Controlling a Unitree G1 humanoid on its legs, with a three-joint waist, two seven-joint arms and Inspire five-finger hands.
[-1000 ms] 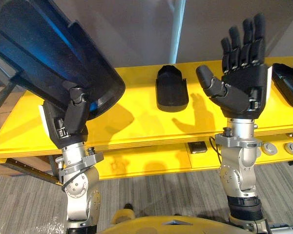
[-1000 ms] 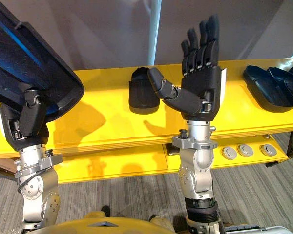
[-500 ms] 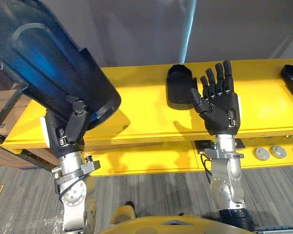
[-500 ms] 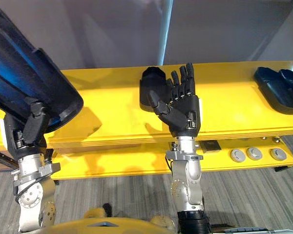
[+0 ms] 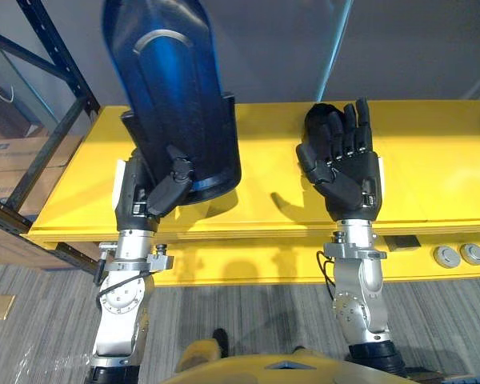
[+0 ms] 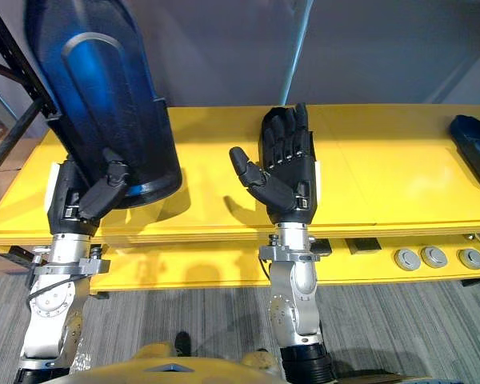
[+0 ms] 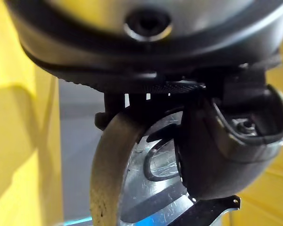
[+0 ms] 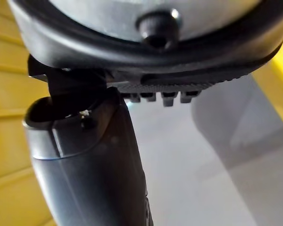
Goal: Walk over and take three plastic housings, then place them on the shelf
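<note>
Left eye view: left hand [image 5: 148, 192] is gripping a plastic housing [image 5: 176, 96]; right hand [image 5: 344, 164] is hanging open.

The big dark plastic housing is standing nearly upright, the left thumb curling over its lower rim and the fingers wrapping behind it. Its lower end is sitting above the left part of the yellow shelf [image 5: 432, 160]; I cannot tell whether it is touching. The right hand has come down in front of the shelf, fingers straight, thumb spread, holding nothing. A second housing [image 5: 318, 118] is lying on the shelf just behind the fingertips, mostly hidden. In the right eye view, a third housing [image 6: 474, 148] is lying at the shelf's right end, well apart. Silver discs [image 5: 446, 256] are sitting on the lower level. A blue rack post [image 5: 56, 60] is slanting at far left.
</note>
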